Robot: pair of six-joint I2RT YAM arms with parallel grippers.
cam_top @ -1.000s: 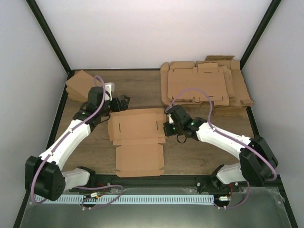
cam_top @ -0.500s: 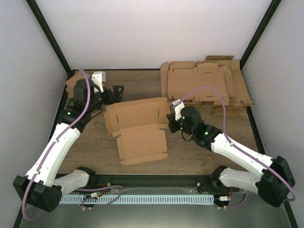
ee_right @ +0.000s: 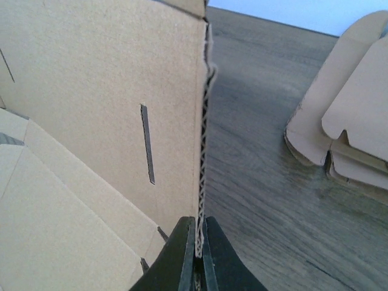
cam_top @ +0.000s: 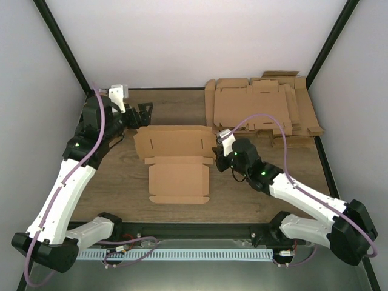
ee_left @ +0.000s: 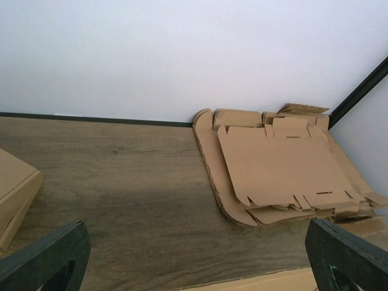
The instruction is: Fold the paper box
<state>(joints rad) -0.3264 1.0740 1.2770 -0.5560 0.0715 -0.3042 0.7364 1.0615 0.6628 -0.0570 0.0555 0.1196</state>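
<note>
One thick pile of cardboard sheets sits beyond the paper box.

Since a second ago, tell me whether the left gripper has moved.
Yes. The left gripper, open, has moved toward the far edge of the table and slightly leftward.

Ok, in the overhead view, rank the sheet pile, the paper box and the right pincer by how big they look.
1. sheet pile
2. paper box, back panel tilted up, so foreshortened
3. right pincer, clearly smallest
</note>
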